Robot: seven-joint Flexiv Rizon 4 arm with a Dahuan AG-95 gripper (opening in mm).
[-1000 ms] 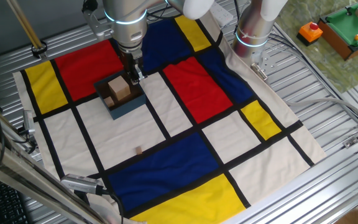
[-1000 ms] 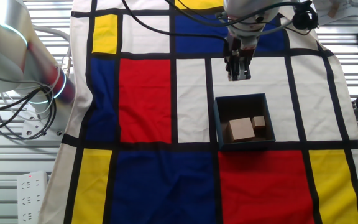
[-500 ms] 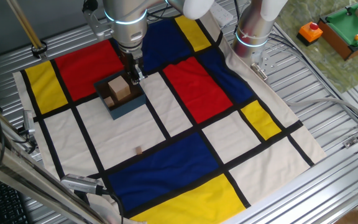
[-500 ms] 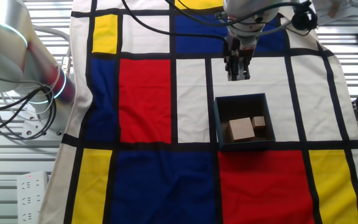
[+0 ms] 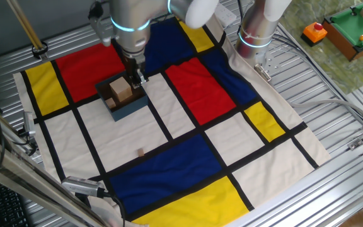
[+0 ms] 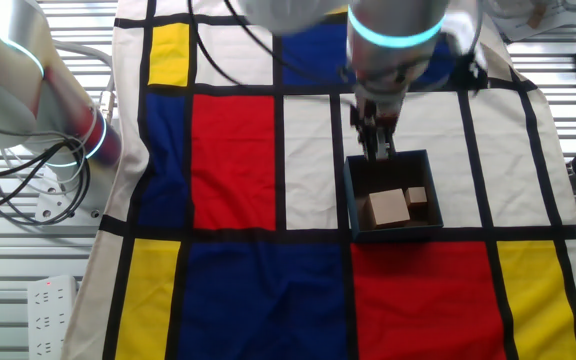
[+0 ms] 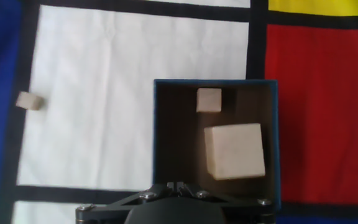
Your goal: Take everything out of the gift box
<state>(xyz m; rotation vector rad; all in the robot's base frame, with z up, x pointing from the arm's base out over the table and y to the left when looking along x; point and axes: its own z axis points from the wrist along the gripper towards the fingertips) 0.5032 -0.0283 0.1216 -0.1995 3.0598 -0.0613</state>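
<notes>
Blue-grey gift box (image 7: 215,87) edge hides under the claw (image 7: 178,185), fingers together.

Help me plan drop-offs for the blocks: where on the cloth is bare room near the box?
The white panel beside the gift box is bare apart from a small loose block near its far edge. The red panel on the box's other side is bare. Inside the box, the large cube and small block crowd one half.

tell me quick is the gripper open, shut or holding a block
Gripper: fingers together, shut, holding nothing; both blocks lie in the gift box.
</notes>
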